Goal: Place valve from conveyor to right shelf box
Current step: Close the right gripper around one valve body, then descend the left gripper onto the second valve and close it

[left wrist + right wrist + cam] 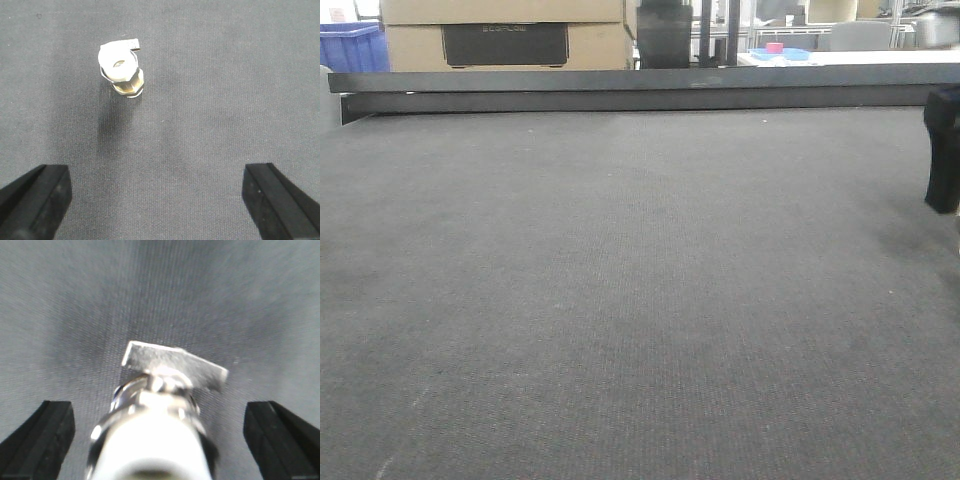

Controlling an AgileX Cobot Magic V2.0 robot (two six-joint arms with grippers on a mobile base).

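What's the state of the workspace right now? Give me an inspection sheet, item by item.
Surface: dark grey conveyor, flat woven belt, black rail along its far edge.
Job's things: valve on the belt ahead of the left end effector; a valve, blurred, between the fingers of the right end effector; shelf box not seen.
Clutter: nothing seen.
End effectors: both open, neither gripping.
Cables: nothing seen.
Surroundings: cardboard boxes and blue bin beyond the rail.
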